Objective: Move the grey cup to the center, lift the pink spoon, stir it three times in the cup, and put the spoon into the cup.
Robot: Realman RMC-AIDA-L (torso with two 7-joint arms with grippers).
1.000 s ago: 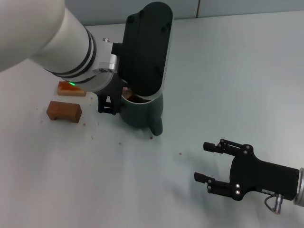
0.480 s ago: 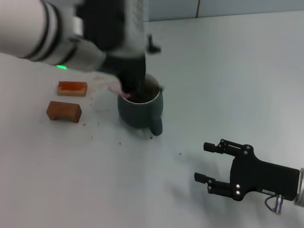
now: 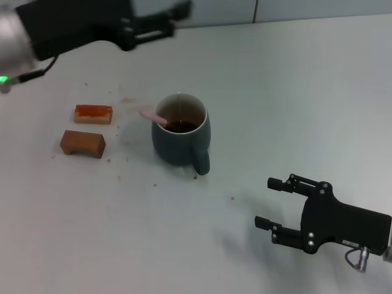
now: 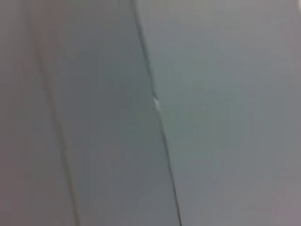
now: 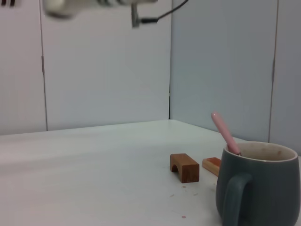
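The grey cup (image 3: pixel 181 142) stands upright on the white table, its handle toward the front; it also shows in the right wrist view (image 5: pixel 259 187). The pink spoon (image 3: pixel 152 116) stands in the cup, its handle leaning out over the left rim, and it shows in the right wrist view (image 5: pixel 225 133) too. My left gripper (image 3: pixel 179 18) is open and empty, raised high at the back left, well clear of the cup. My right gripper (image 3: pixel 267 203) is open and empty, low at the front right. The left wrist view shows only wall panels.
Two brown blocks lie left of the cup: a flat one (image 3: pixel 93 114) and an arched one (image 3: pixel 82 143), both also in the right wrist view (image 5: pixel 184 167). Small crumbs and stains dot the table (image 3: pixel 275 92) around the cup.
My left gripper has let go of the spoon and risen up and to the left, away from the cup. The spoon stays in the cup. The right gripper has barely shifted.
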